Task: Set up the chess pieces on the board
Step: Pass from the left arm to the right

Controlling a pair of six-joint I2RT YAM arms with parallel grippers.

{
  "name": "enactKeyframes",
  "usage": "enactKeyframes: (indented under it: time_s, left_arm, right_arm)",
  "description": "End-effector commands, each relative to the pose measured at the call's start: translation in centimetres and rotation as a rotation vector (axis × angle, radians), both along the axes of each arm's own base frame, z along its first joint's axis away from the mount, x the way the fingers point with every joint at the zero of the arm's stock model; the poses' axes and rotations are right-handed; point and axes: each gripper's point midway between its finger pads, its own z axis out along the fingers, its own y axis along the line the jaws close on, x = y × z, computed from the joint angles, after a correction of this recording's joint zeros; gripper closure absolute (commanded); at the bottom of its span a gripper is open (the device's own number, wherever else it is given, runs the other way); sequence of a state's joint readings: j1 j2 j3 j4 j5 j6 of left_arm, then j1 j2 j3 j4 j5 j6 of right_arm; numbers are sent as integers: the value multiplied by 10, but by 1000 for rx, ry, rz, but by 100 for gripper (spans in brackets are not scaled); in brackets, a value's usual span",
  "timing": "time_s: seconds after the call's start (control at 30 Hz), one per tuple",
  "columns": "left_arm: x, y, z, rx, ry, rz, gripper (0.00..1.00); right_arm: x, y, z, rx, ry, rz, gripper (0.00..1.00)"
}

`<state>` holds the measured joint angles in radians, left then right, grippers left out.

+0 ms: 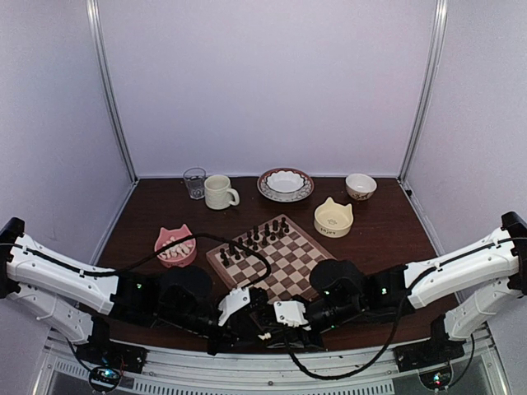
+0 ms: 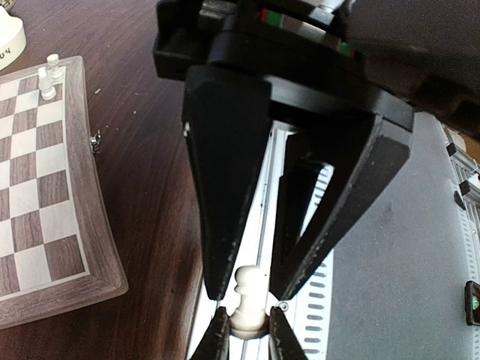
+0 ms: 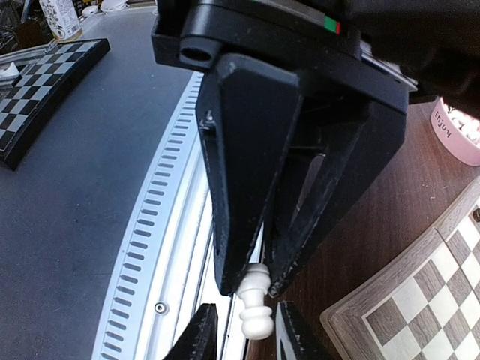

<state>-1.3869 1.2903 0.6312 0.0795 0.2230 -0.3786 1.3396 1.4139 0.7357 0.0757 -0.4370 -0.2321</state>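
Observation:
A cream-white pawn (image 2: 248, 298) hangs over the table's near edge, between both grippers. In the left wrist view its base sits between the tips of my left gripper (image 2: 247, 294), which is shut on it. My right gripper (image 3: 253, 289) is partly open around the pawn's (image 3: 256, 311) head from the opposite side. From above, the two grippers meet in front of the board (image 1: 290, 265). Dark pieces (image 1: 259, 239) stand along its far side. Two white pieces (image 2: 49, 75) stand at one corner. More white pieces lie in a pink bowl (image 1: 175, 249).
Along the back stand a glass (image 1: 194, 183), a cream mug (image 1: 219, 192), a patterned plate (image 1: 263, 188) holding a white bowl, and a small bowl (image 1: 361, 186). A yellow cat bowl (image 1: 333, 218) sits right of the board. A slotted metal rail (image 3: 150, 247) borders the table.

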Motion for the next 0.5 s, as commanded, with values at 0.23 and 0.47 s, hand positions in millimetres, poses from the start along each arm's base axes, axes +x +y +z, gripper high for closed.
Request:
enactKeyframes:
  time_s: [0.23,0.47]
  left_arm:
    - [1,-5,11,-45,-17,-6,84]
    - [1,-5,11,-48,-17,-8,84]
  right_arm:
    - [-5,4,24,72,9,15,76]
    - [-5,5,24,71,13,14,93]
